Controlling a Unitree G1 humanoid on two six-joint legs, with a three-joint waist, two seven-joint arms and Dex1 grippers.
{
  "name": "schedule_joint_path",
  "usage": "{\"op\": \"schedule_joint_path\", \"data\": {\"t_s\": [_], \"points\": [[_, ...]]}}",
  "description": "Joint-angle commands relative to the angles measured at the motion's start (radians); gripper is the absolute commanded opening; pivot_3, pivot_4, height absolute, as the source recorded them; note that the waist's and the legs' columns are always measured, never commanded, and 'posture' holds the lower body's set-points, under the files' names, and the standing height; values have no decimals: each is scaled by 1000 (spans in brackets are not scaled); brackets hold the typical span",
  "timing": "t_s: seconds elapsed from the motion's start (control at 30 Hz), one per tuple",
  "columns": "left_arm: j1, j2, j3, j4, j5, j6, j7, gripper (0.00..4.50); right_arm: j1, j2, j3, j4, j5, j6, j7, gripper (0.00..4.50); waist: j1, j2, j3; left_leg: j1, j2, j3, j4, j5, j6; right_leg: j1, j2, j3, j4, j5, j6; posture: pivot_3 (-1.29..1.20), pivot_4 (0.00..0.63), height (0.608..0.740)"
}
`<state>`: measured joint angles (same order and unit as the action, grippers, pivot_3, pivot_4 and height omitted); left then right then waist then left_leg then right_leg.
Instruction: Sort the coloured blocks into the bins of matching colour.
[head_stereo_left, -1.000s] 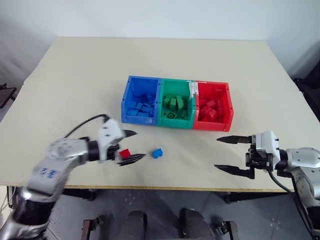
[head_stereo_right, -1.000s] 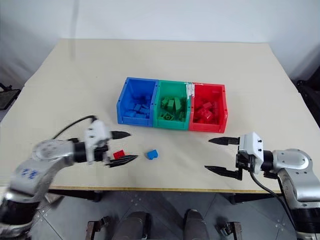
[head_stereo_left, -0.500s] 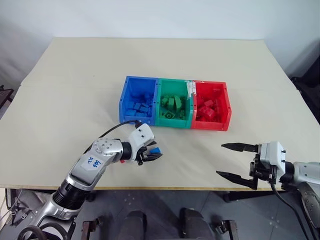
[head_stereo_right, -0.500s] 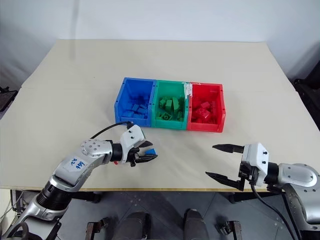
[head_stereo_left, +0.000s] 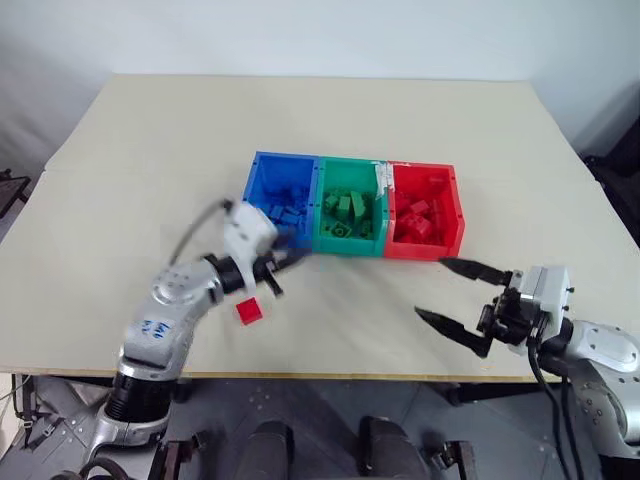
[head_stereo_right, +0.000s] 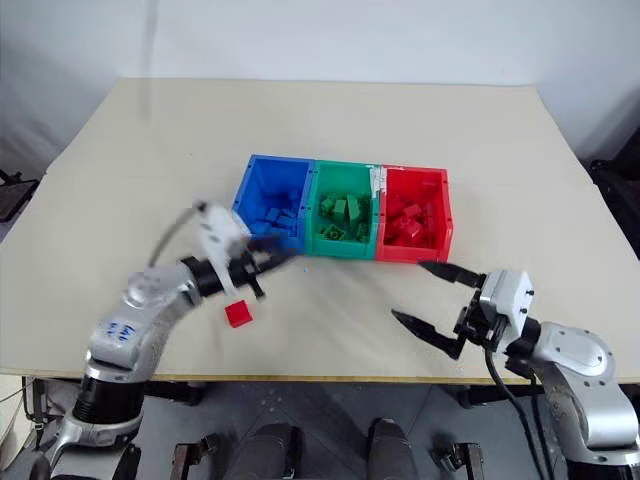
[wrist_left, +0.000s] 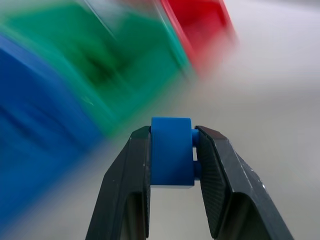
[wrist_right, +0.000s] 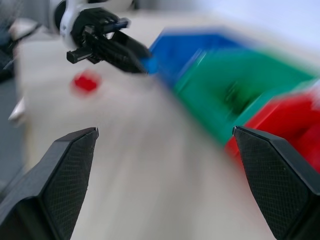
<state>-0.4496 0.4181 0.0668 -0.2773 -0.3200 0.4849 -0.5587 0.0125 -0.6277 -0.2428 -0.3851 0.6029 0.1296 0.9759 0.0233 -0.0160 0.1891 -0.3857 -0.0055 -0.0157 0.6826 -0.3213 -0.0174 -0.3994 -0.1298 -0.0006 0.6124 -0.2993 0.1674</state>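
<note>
My left gripper (wrist_left: 172, 129) is shut on a small blue block (wrist_left: 171, 155), and in the head views it (head_stereo_left: 285, 262) hovers just in front of the blue bin (head_stereo_left: 285, 157). The green bin (head_stereo_left: 352, 161) and the red bin (head_stereo_left: 425, 248) join it on the right; each holds several blocks of its own colour. A red block (head_stereo_left: 250, 311) lies on the table below my left wrist. At the right, near the table's front edge, my right gripper (head_stereo_left: 432, 288) stands open and empty, pointing toward the bins.
The bins sit mid-table on a beige tabletop (head_stereo_left: 150, 180). A strip of white tape (head_stereo_left: 384, 178) marks the rim between the green and red bins. The table's front edge (head_stereo_left: 330, 376) runs just below both arms.
My left gripper passed from the red block to the blue one, shut on it and lifted it toward the blue bin. My right gripper rose slightly and swung leftward, still open.
</note>
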Motion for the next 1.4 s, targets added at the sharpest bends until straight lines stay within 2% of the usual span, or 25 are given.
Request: {"op": "schedule_joint_path", "data": {"t_s": [0.03,0.13,0.27,0.33,0.5,0.63,0.73,0.87,0.9,1.0,1.17,1.3,1.4], "points": [[-81,38,85,109,21,-20,61,949,-38,3,-24,-10,15,2,-37,4500,0,0,0,0,0,2,0,0,0,0,0,0,0,0,0,0,150,740],[-148,40,91,226,25,-7,74,949,-55,10,-36,12,20,6,-58,4500,2,0,0,0,-1,6,0,0,0,2,0,-2,2,0,0,0,150,740],[-222,14,76,361,-9,-75,-17,949,-55,-5,-32,39,3,-12,-39,4500,3,0,0,-1,-2,5,0,-1,2,2,0,-4,2,0,0,0,150,740],[-253,7,60,425,-7,-102,-62,1685,-68,-7,-34,61,-2,-21,-36,4500,1,0,0,-2,-2,5,0,-1,2,2,0,-4,1,0,0,0,150,740],[-318,-5,26,561,31,-180,-106,3212,-86,-4,-24,84,-19,-38,-28,4500,-3,0,0,-2,-1,6,0,-1,2,2,0,-5,1,0,0,0,150,740],[-318,5,26,580,39,-221,-116,4470,-96,-2,-15,90,-28,-45,-22,4500,-5,0,0,-2,-1,6,-1,-1,2,2,0,-5,0,0,0,0,150,740],[-253,40,53,494,23,-260,-147,4470,-106,-12,-14,113,-28,-45,2,4500,-7,0,0,-2,-1,6,-1,-1,2,2,0,-5,0,0,0,0,150,740],[-51,160,133,361,-9,-354,-256,4470,-123,-40,19,161,-53,-68,87,4500,-26,0,0,-1,0,6,-2,-1,1,2,0,-5,0,0,0,0,150,740],[-6,180,179,362,-16,-422,-273,4470,-130,-47,30,175,-58,-74,109,4500,-31,0,0,-1,1,7,-3,-1,1,2,0,-5,-1,0,0,0,150,740],[138,266,275,403,-48,-477,-359,4470,-158,-76,89,225,-112,-121,189,4500,-30,0,0,-1,1,7,-3,-1,1,1,0,-5,-1,0,0,0,150,740],[397,387,409,373,-145,-434,-537,4470,-219,-86,141,274,-85,-113,297,4500,-25,1,0,0,1,7,-2,-2,2,2,-1,-5,0,0,-1,0,150,740],[524,404,416,258,-187,-390,-578,4470,-230,-98,152,297,-91,-114,346,4500,-14,1,0,0,3,-1,-2,-4,4,3,-5,-6,-1,-1,-1,0,150,740],[530,365,347,163,-142,-398,-517,4470,-235,-89,156,309,-98,-115,349,4500,-3,1,0,0,3,-2,-2,-5,5,4,-7,-6,-4,0,-1,0,150,740]]}}
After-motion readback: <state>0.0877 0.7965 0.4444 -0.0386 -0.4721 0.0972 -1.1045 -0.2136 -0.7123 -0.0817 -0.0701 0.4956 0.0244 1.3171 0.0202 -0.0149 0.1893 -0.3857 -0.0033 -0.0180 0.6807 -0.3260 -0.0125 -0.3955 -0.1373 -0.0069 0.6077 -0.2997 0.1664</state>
